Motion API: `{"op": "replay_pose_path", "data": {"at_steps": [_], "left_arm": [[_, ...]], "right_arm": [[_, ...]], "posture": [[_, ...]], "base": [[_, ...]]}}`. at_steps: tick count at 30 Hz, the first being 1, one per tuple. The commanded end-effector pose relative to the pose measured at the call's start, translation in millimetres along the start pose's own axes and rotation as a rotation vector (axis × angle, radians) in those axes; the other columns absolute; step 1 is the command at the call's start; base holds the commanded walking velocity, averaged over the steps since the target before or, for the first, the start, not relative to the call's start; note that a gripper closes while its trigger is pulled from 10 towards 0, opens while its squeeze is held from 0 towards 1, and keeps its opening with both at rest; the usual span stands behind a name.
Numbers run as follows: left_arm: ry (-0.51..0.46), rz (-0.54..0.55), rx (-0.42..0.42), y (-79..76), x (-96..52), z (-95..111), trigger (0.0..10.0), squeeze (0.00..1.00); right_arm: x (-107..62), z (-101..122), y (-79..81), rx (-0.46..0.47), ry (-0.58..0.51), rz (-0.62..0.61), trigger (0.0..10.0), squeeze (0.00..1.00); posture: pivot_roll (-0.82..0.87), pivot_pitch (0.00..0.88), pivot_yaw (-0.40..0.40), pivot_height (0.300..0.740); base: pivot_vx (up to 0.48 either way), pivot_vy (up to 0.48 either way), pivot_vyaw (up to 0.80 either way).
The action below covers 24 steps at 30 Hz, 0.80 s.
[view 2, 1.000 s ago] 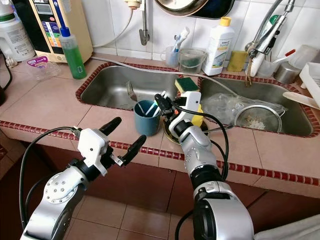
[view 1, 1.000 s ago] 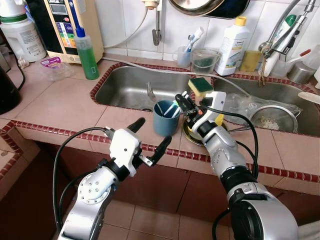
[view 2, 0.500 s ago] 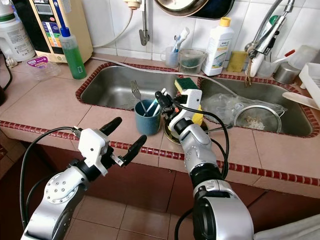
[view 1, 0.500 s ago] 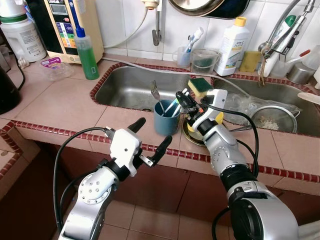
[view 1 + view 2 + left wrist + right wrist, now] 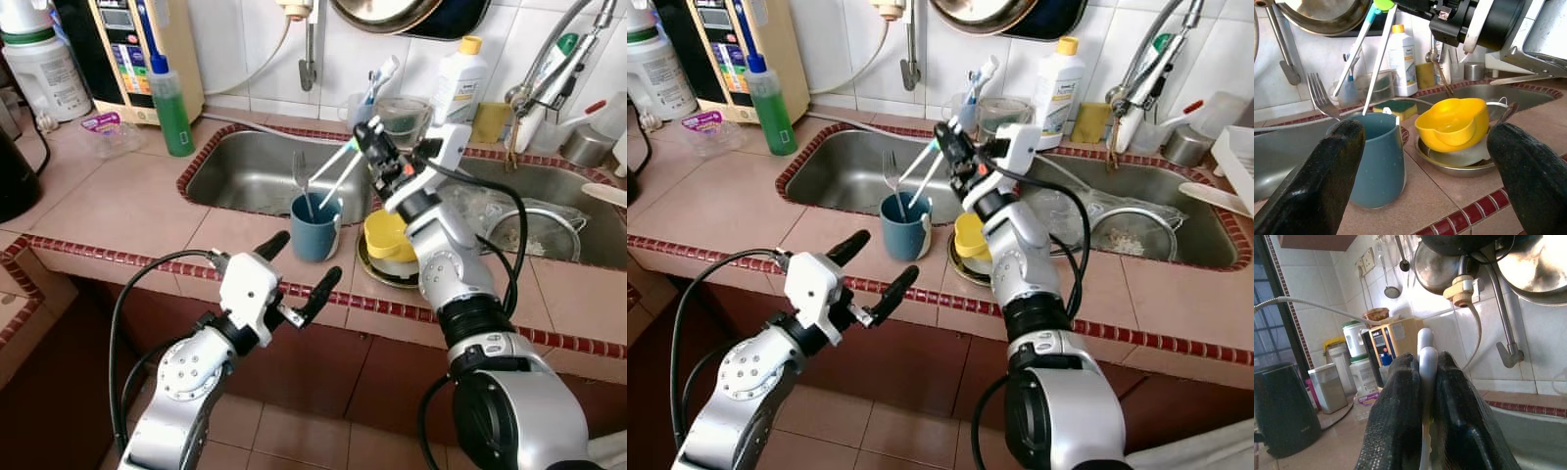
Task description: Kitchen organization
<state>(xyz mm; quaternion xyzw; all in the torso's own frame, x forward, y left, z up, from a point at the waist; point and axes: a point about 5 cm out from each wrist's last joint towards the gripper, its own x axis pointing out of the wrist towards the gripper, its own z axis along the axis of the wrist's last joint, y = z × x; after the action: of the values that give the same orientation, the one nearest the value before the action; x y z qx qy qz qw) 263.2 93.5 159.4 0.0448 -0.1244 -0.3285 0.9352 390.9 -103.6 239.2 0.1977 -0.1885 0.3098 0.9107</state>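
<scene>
Right gripper (image 5: 370, 145) pinches two white utensils (image 5: 338, 166) slanting above the blue cup (image 5: 314, 227), a fork (image 5: 299, 168) inside it. Yellow bowl (image 5: 389, 235) sits at the cup's 3 o'clock. Left gripper (image 5: 297, 266) hovers spread wide, empty, at 6.

The cup (image 5: 315, 226) is dusty blue, and the bowl (image 5: 389, 236) beside it bright yellow on a grey steel plate (image 5: 377, 271). The surface (image 5: 127, 196) is pale pink tile edged with a dark red strip — white grout between. The sponge (image 5: 1394, 107) is yellow with a green top. Each hand has black fingers (image 5: 1334, 164); the right hand (image 5: 365, 144) grips white sticks (image 5: 338, 166) tipped green and blue. The soap bottle (image 5: 169, 103) is clear green — the bottle (image 5: 456, 82) by the wall white with a yellow cap.
</scene>
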Motion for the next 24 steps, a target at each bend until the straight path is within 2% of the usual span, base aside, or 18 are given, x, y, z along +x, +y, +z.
{"op": "replay_pose_path", "data": {"at_steps": [1,9,12,15,19,21,22,24], "left_arm": [[-0.007,-0.004,0.011,-1.4,1.5,2,10.0,0.00],[-0.007,0.001,0.006,-1.5,1.2,1,10.0,0.00],[-0.006,0.013,0.011,2.7,1.1,1,10.0,0.00],[-0.011,0.048,0.019,13.9,0.7,3,10.0,0.00],[-0.020,0.108,0.031,34.8,-1.4,8,10.0,0.00],[-0.021,0.140,0.031,44.6,-2.7,9,10.0,0.00],[-0.022,0.174,0.028,54.7,-4.0,11,10.0,0.00],[-0.024,0.207,0.015,63.3,-5.1,12,10.0,0.00]], "right_arm": [[3.8,9,3.5,-0.011,-0.022,0.025,10.0,0.00],[4.7,15,7.3,-0.014,-0.042,0.041,10.0,0.00],[7.0,26,11.3,-0.030,-0.082,0.066,10.0,0.00],[6.8,39,15.1,-0.062,-0.131,0.097,10.0,0.00],[0.5,55,12.2,-0.123,-0.180,0.094,10.0,0.00],[-4.0,59,6.7,-0.161,-0.186,0.057,10.0,0.00],[-10.0,63,-2.2,-0.189,-0.192,0.000,10.0,0.00],[-16.3,65,-10.0,-0.225,-0.194,-0.052,10.0,0.00]], "posture": [[0.00,0.019,-0.035,0.740],[0.00,0.022,-0.035,0.740],[0.00,0.023,-0.035,0.740],[0.00,0.022,-0.036,0.740],[0.00,0.022,-0.036,0.740],[0.00,0.021,-0.036,0.740],[0.00,0.021,-0.035,0.740],[-0.01,0.021,-0.032,0.740]], "base": [[0.000,0.000,0.00],[0.000,0.000,0.00],[0.000,0.000,0.00],[0.000,0.000,0.00],[0.000,0.000,0.00],[0.000,0.000,0.00],[0.000,0.000,0.00],[0.000,0.000,0.00]]}}
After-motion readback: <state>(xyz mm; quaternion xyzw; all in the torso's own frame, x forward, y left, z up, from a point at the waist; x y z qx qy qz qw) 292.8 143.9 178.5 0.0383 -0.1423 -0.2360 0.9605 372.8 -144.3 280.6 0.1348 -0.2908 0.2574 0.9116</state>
